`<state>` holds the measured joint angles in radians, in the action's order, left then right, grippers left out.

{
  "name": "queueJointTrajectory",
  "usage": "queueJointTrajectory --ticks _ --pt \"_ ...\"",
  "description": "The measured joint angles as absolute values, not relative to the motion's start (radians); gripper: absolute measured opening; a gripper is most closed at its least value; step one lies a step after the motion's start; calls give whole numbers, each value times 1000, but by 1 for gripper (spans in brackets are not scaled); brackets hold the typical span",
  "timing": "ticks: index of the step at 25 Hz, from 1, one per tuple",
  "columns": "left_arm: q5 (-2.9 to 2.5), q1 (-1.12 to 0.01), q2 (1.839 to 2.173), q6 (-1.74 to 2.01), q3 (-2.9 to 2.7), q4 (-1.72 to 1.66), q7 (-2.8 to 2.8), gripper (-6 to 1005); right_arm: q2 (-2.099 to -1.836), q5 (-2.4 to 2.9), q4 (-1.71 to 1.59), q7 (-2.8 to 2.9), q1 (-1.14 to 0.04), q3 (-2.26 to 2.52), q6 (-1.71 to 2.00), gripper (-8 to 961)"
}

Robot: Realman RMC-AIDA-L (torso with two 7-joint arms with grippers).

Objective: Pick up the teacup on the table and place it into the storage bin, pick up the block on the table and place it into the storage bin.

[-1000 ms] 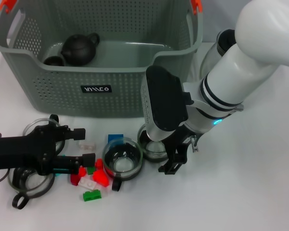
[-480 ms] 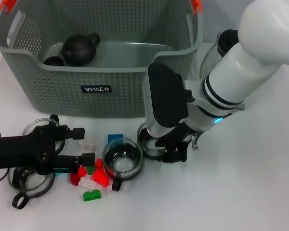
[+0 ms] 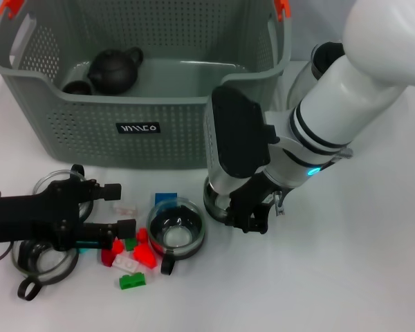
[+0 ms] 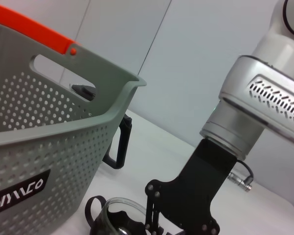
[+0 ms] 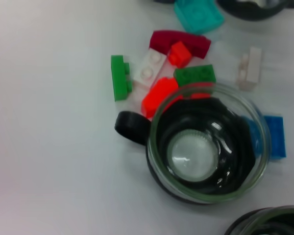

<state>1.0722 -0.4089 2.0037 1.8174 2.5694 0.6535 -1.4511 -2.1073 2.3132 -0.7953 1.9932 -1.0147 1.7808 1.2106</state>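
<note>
The grey-green storage bin (image 3: 145, 104) stands at the back, and its wall also fills the left side of the left wrist view (image 4: 44, 161). A glass teacup (image 3: 214, 200) sits just in front of the bin. My right gripper (image 3: 238, 211) is shut on its rim, and the left wrist view shows this teacup (image 4: 115, 220) with the black fingers (image 4: 183, 196) on it. A second glass teacup (image 3: 176, 225) with a black handle stands to its left, also seen in the right wrist view (image 5: 208, 156). Red, green, white and blue blocks (image 3: 135, 256) lie beside it. My left gripper (image 3: 121, 207) stands open by the blocks.
A dark teapot (image 3: 114, 68) and a small dark cup (image 3: 77, 88) lie inside the bin. Two more glass cups (image 3: 45, 259) sit under my left arm at the front left. A clear teapot (image 3: 301, 83) stands right of the bin.
My right gripper's fingers have shut on the teacup's rim. The left arm has not moved.
</note>
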Motion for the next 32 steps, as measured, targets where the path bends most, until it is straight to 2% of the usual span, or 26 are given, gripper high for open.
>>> queueJointTrajectory --ticks 4,11,21,27,32 --pt "1076 -408 2002 1819 2569 653 -1451 945 -2104 2315 -824 2008 -1009 1761 1237 62" --pt "1078 -408 2001 1819 2569 653 -1451 945 -2101 2318 -926 2025 -992 1687 1345 61" --pt "1080 -408 1999 1825 2571 653 -1451 945 -2098 2278 -1285 2117 -980 1447 1604 62" --pt "1080 -412 1997 1825 2571 653 -1451 945 -2098 2282 -1317 2121 -1042 1259 1576 62" --pt "1081 -418 1996 1822 2571 653 -1451 945 -2092 2294 -1232 2120 -1066 1189 1392 62"
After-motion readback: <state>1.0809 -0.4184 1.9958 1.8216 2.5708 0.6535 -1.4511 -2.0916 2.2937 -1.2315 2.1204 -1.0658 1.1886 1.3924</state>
